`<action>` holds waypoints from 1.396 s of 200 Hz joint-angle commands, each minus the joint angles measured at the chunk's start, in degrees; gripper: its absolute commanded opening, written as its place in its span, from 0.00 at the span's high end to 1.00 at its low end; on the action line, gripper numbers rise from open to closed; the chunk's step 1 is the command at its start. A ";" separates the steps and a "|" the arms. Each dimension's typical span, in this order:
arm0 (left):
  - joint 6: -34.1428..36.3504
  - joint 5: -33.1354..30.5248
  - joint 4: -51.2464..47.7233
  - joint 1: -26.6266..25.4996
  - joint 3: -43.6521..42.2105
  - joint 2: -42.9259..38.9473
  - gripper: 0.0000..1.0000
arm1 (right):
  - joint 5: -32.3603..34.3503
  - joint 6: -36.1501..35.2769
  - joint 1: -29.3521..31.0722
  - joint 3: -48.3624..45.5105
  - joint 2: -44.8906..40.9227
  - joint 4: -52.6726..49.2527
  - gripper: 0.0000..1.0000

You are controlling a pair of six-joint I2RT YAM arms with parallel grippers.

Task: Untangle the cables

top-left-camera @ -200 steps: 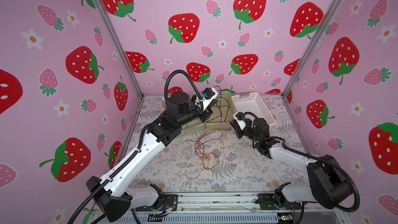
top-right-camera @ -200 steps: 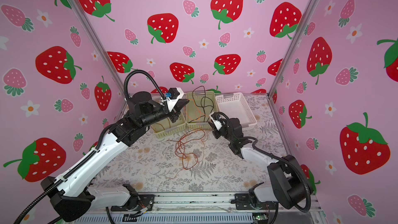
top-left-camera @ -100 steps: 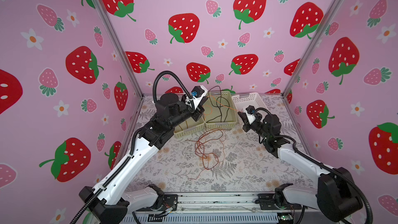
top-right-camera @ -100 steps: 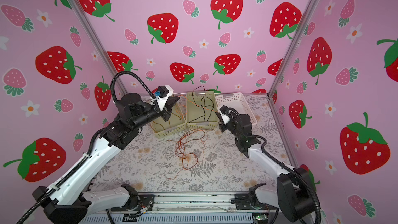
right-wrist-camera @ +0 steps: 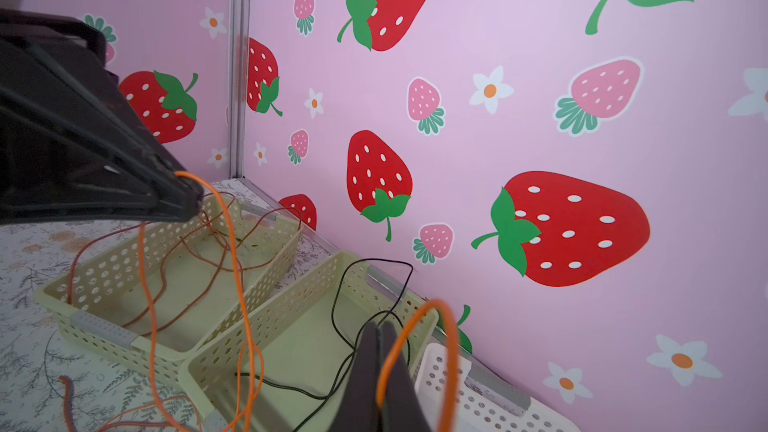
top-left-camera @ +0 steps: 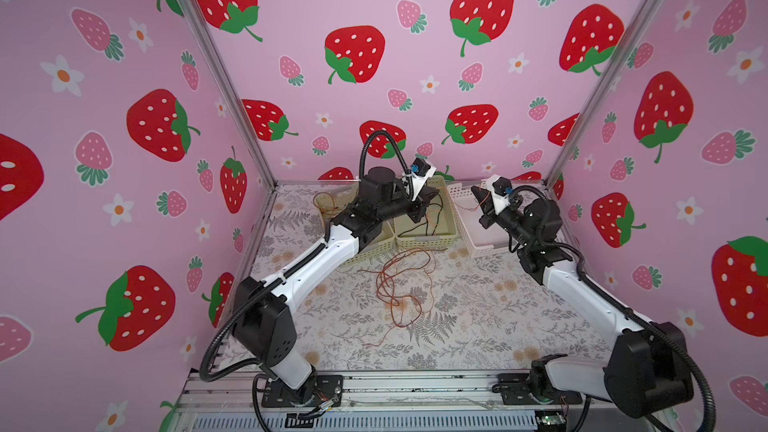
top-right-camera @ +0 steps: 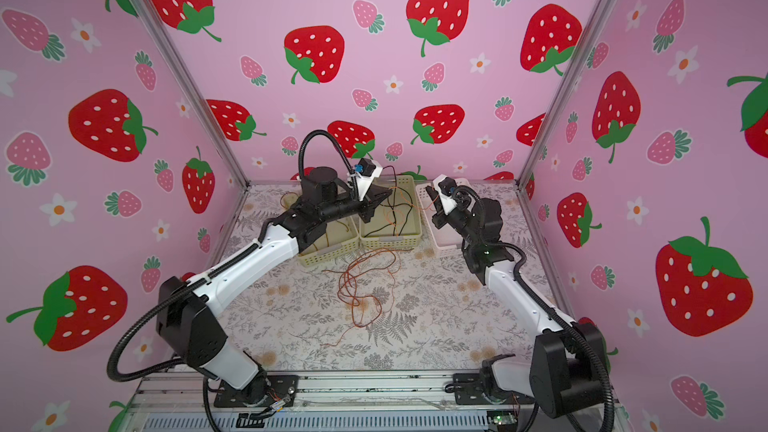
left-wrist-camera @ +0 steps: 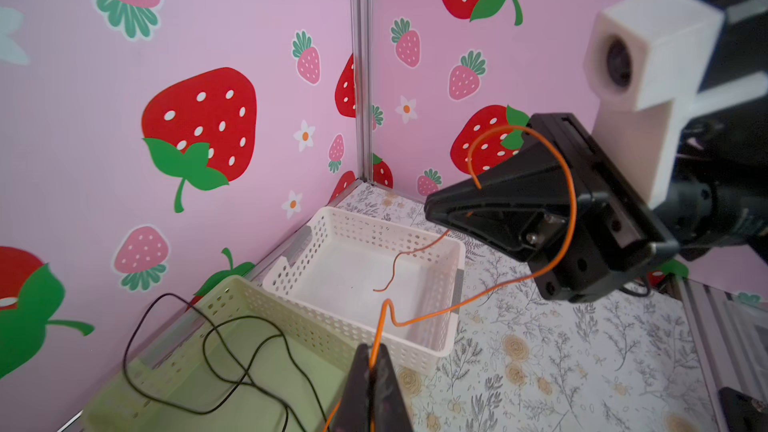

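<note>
Orange cable [left-wrist-camera: 574, 205], prob. both end effectors [left-wrist-camera: 371, 363] [right-wrist-camera: 380, 328]

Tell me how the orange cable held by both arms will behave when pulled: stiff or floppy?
Probably floppy: the orange cable loops and sags between the shut jaws. Likely light, since its curls stand in air. It might slip, being so thin.
</note>
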 commanded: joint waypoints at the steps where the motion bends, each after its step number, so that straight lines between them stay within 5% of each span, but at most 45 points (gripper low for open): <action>1: -4.67 4.91 9.44 -1.94 8.55 6.53 1.00 | 0.81 -0.08 -2.73 1.66 0.78 2.03 1.00; 47: -8.45 2.16 12.06 -6.19 27.62 26.95 1.00 | -1.43 -0.07 -8.09 1.64 6.57 3.49 0.98; 71: -8.91 -3.21 8.32 -6.90 37.42 37.26 1.00 | -4.34 1.22 -10.13 1.60 11.69 3.75 0.86; 95: -8.73 -7.18 5.85 -7.37 42.45 44.44 1.00 | -2.84 6.10 -12.07 0.34 13.10 3.15 0.43; 106: -8.82 -8.17 4.80 -7.72 42.98 46.15 0.91 | -2.04 7.23 -12.52 -1.03 11.81 3.09 0.24; 114: -9.25 -8.95 4.01 -7.86 42.73 46.66 0.84 | -1.07 7.28 -12.51 -2.02 10.39 2.69 0.00; 131: -10.39 -9.54 3.95 -7.83 41.62 46.78 0.62 | 2.08 6.41 -12.48 -3.06 7.52 0.27 0.01; 184: -7.59 -10.48 -0.23 -8.38 42.78 46.15 0.44 | 18.14 3.67 -13.47 -2.08 5.05 -8.20 0.01; 236: -2.23 -16.48 -1.66 -8.34 36.46 37.72 0.21 | 18.11 4.46 -14.51 14.02 18.59 -21.29 0.01; 279: 8.26 -26.83 -11.26 -7.62 27.10 25.62 0.19 | 10.24 5.92 -13.91 5.86 9.27 -15.39 0.09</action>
